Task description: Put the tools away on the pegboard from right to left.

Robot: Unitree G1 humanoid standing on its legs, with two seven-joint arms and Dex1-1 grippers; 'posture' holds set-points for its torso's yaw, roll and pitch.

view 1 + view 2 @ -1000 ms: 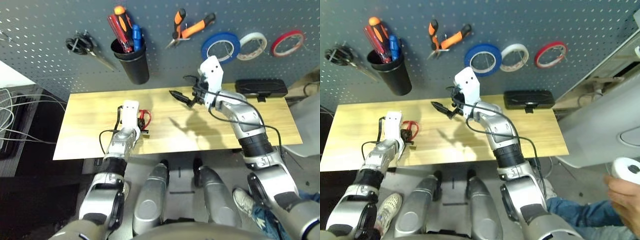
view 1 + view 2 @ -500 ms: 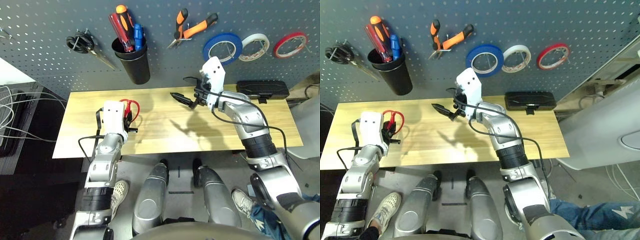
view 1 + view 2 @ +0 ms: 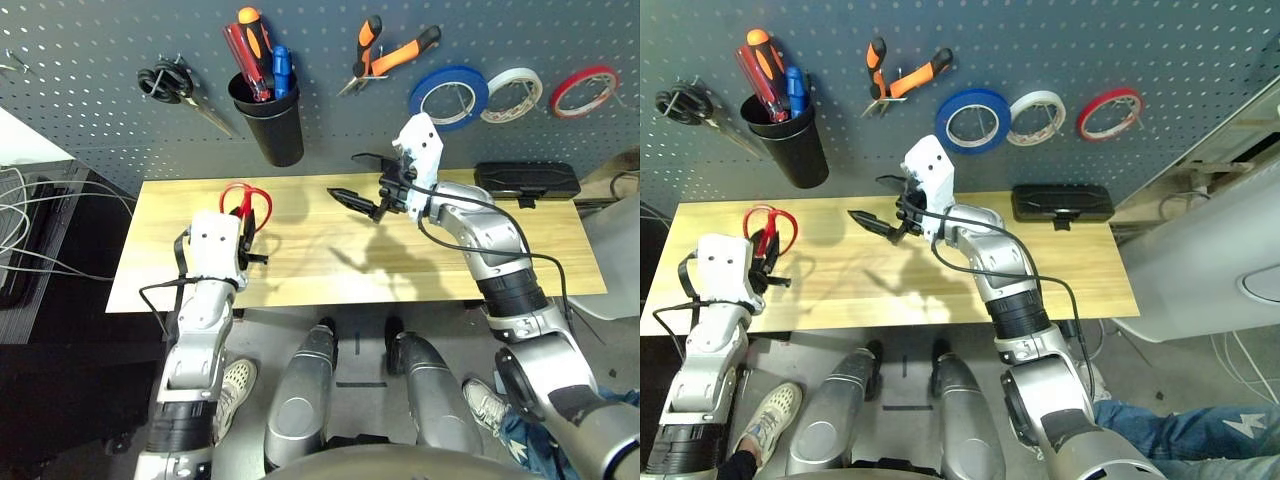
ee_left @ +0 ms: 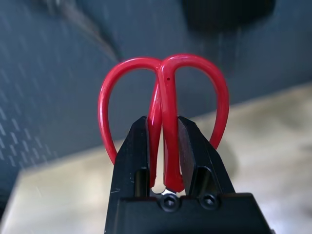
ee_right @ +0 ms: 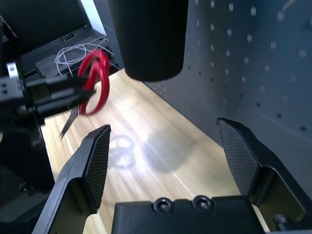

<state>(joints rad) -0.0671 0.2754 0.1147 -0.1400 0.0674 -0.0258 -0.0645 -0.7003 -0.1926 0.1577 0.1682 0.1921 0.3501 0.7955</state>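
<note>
Left gripper has its fingers closed on the red-handled scissors, pinched just below the loops, probably so the loops stay free for a hook. Right gripper's fingers are wide open and empty. Blue tape ring and pliers hang on the pegboard, blue-handled screwdriver stands in the black cup. Scissors look like the last job imo.
</note>
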